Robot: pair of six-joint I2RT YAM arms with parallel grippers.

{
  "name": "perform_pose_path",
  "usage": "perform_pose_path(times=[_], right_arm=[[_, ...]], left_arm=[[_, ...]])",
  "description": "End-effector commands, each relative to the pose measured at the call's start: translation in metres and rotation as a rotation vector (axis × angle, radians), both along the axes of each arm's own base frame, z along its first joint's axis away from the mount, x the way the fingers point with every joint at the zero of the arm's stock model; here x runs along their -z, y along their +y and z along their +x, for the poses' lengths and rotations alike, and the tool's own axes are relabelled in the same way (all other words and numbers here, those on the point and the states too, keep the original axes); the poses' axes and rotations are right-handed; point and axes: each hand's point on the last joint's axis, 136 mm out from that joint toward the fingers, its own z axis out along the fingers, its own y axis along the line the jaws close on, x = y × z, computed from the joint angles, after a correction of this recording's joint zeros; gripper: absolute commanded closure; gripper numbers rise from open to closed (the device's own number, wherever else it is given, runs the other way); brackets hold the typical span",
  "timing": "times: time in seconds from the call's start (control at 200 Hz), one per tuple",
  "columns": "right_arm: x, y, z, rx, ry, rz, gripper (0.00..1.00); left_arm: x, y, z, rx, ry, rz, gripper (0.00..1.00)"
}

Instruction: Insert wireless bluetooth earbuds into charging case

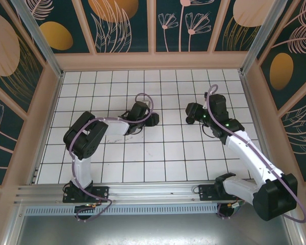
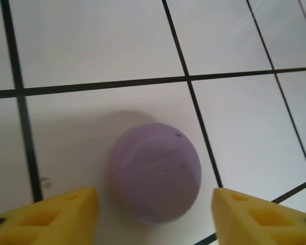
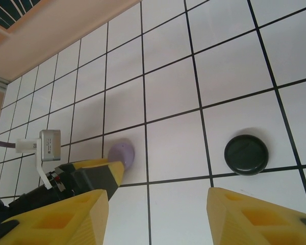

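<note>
the left gripper (image 2: 154, 204) hangs low over the middle of the tiled surface (image 1: 173, 153), jaws spread wide and gripping nothing, one on either side of the closed lilac case (image 2: 155, 171) without touching it, likely lined up to pin or open that case before any earbuds go in. the right gripper (image 3: 158, 204) is also spread and empty, poised nearby, probably to help. its wrist view adds the black case (image 3: 246, 154), lid shut, well apart from the lilac one, while the left wrist view gives faint marks on the lilac lid; where the earbuds lie i cannot tell.
</note>
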Motion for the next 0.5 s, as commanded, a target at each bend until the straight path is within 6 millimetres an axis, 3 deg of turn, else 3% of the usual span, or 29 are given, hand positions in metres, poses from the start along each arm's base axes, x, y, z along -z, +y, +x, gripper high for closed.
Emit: perform_pose_path(times=[0.0,0.125,0.14,0.16,0.18,0.25,0.27,0.4,0.495], right_arm=[[-0.019,-0.005,0.000,0.002,-0.049,-0.002,0.45],[-0.024,-0.006,-0.001,0.001,-0.060,0.000,0.41],[-0.025,-0.006,-0.001,0.003,-0.061,0.000,0.40],[-0.025,-0.007,-0.001,0.005,-0.063,0.000,0.39],[-0.026,-0.007,-0.001,0.005,-0.063,0.000,0.37],[-0.027,-0.008,-0.002,0.009,-0.065,-0.004,0.31],[-0.027,-0.009,-0.002,0.012,-0.066,-0.007,0.29],[-0.036,-0.016,-0.001,0.028,-0.099,-0.034,0.12],[-0.046,-0.024,0.000,0.055,-0.132,-0.071,0.09]], left_arm=[[-0.031,0.014,0.012,-0.029,-0.066,0.075,0.31],[-0.065,0.027,0.020,-0.056,-0.139,0.097,0.25],[-0.070,0.028,0.020,-0.056,-0.150,0.099,0.20],[-0.077,0.029,0.021,-0.057,-0.165,0.100,0.05],[-0.084,0.031,0.022,-0.058,-0.181,0.100,0.02],[-0.106,0.035,0.023,-0.060,-0.238,0.108,0.01],[-0.124,0.038,0.023,-0.066,-0.273,0.097,0.01],[-0.180,0.049,0.018,-0.078,-0.413,0.083,0.01],[-0.217,0.064,0.006,-0.110,-0.519,0.050,0.01]])
